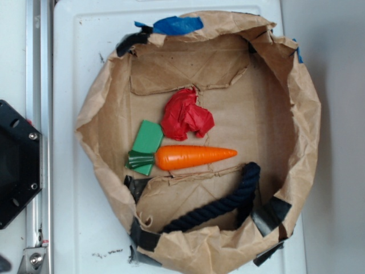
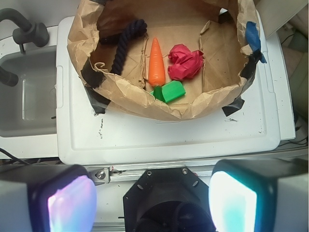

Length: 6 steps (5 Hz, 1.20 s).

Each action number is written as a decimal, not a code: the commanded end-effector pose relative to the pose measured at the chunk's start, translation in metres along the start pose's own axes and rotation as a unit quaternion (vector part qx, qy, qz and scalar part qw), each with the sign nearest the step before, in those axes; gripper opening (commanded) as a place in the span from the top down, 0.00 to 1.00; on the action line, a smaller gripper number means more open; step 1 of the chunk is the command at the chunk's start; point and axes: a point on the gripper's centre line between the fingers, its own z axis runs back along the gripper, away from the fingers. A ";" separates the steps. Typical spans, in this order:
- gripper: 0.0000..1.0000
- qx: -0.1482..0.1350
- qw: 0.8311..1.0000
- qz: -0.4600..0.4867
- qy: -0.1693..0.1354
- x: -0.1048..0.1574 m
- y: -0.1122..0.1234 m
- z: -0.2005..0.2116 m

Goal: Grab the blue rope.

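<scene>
You've got a brown paper enclosure [image 1: 296,120] with crumpled walls, patched with black tape [image 1: 272,212] at the corners and blue tape [image 1: 178,24] on the rim. Inside, an orange carrot [image 1: 194,157] lies flat; its green leafy end touches a green block [image 1: 148,138]. A crumpled red paper ball [image 1: 185,116] sits just above the carrot, beside the block. It all stands on a white tray-like surface [image 2: 169,140]. In the wrist view you'll see a grey sink [image 2: 29,96] beside that surface, with a dark faucet [image 2: 26,31].
</scene>
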 end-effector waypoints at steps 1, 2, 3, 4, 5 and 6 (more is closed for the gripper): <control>0.00 0.000 1.000 0.000 0.000 0.000 0.000 0.000; 0.00 -0.013 1.000 0.015 -0.015 0.034 -0.022 -0.005; 0.00 -0.032 0.998 0.034 -0.031 0.056 -0.025 -0.006; 0.00 -0.063 0.995 0.058 -0.042 0.057 -0.006 0.002; 0.00 -0.063 0.995 0.058 -0.042 0.057 -0.006 0.002; 0.00 -0.063 0.995 0.058 -0.042 0.057 -0.006 0.002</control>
